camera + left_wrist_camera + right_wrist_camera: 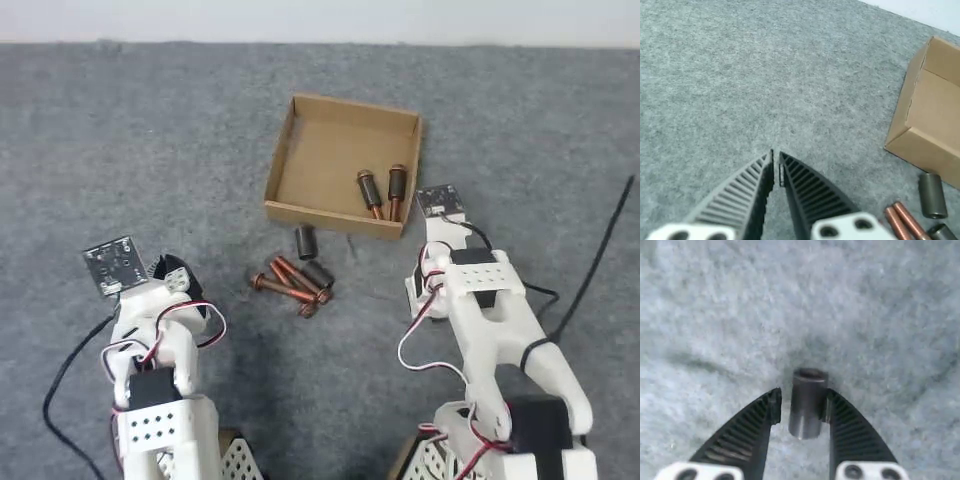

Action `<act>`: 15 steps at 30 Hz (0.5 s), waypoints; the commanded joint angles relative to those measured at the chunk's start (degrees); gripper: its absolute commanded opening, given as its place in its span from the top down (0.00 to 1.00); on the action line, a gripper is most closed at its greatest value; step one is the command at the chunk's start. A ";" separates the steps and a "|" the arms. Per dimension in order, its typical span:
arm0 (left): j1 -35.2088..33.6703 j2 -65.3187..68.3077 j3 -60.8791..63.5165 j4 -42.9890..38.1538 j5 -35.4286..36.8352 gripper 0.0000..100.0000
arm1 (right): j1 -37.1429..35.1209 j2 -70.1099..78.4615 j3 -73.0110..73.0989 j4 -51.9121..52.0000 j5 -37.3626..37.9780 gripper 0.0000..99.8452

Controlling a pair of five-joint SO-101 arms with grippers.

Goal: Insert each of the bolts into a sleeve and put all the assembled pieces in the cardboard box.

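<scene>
The cardboard box (282, 165) sits at the table's far middle with two assembled pieces (383, 190) inside by its near wall. In front of it lie loose copper bolts (283, 287) and two dark sleeves (306, 241) (318, 274). My right gripper (802, 395) is open around another dark sleeve (807, 402) on the carpet; one finger touches it and the other stands a little off. The right arm (480, 290) covers that spot from above. My left gripper (776, 154) is shut and empty over bare carpet, left of the bolts (905, 222) and a sleeve (932, 195).
Grey carpet (150, 130) covers the whole table. The box's corner (935, 115) lies ahead and to the side of the left gripper. A black cable (595, 260) trails along the right edge.
</scene>
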 commanded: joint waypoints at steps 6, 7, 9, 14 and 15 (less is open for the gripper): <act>-0.09 -0.44 -0.66 0.18 -0.53 0.99 | 0.66 -6.64 0.97 3.30 0.79 0.88; -0.09 -0.44 -0.66 0.18 -0.53 0.99 | 0.75 -6.64 1.32 2.33 0.79 0.88; -0.09 -0.44 -0.66 0.18 -0.53 0.99 | 0.92 -6.55 1.76 0.66 0.79 0.88; -0.09 -0.44 -0.66 0.18 -0.53 0.99 | 0.92 -6.55 3.25 -0.40 0.79 0.88; -0.09 -0.44 -0.66 0.18 -0.53 0.99 | 1.01 -6.55 3.25 -0.40 0.88 0.88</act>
